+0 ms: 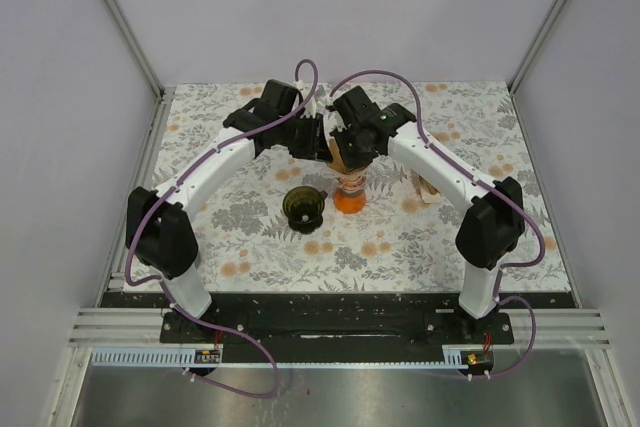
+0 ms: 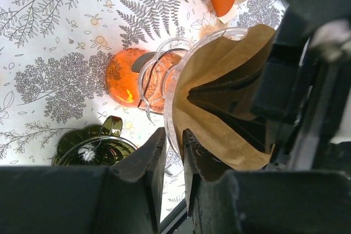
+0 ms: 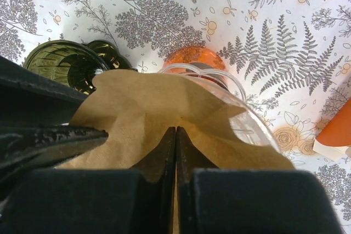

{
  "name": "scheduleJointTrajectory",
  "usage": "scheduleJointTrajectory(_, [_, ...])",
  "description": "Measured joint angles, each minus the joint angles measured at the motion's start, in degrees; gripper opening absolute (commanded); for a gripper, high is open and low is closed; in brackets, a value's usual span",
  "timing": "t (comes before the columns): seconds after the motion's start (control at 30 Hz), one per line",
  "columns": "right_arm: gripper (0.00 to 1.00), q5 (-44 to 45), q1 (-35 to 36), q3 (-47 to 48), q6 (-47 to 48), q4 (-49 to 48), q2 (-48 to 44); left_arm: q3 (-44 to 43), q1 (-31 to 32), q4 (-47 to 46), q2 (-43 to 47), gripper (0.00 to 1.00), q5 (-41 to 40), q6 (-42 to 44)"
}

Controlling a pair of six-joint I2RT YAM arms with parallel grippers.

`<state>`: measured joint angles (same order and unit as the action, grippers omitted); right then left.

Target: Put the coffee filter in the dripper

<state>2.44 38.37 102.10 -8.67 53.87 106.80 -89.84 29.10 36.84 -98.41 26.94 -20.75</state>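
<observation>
Seating step: filter (image 3: pixel 159 102) already sits in clear dripper (image 3: pixel 244 110), centre of worktop (image 1: pixel 430 237). R fingers (image 3: pixel 159 154) pressed together inside the filter; L fingers (image 2: pixel 149 160) straddle rim, grip unclear. Next: let go, lift w/o dragging paper out.

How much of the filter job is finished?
Nearly there. Done: the brown filter sits partly inside the clear dripper. In hand: the right fingers are shut inside the filter, and the left fingers sit at the dripper's rim. Left: settle it fully and let go.
</observation>
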Motion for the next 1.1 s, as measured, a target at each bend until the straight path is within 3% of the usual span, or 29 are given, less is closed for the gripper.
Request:
scheduleJointTrajectory(0.4, [0.13, -4.5, -1.4, 0.9, 1.4, -1.3, -2.0, -0.2, 1.4, 0.3, 0.7, 0.13, -3.6, 2.5])
scheduleJointTrajectory(0.53, [0.21, -5.6, -1.4, 1.1, 2.6, -1.3, -3.2, -0.5, 1.5, 0.4, 1.2, 0.12, -4.9, 3.4])
scheduleJointTrajectory(0.73, [0.36, -5.8, -1.7, 1.0, 3.7, -4.3, -8.8, -0.9, 1.8, 1.0, 1.3, 0.10, -5.9, 4.3])
scheduleJointTrajectory(0.97, [0.77, -4.0, -2.7, 0.5, 3.9, -7.2, -13.9, -1.0, 2.0, 1.0, 1.3, 0.10, -6.1, 4.4])
scheduleJointTrajectory(1.1, [0.86, -1.3, -4.0, -0.9, 4.1, -7.8, -13.7, -1.1, 2.1, 1.2, 1.3, 0.11, -6.2, 4.4])
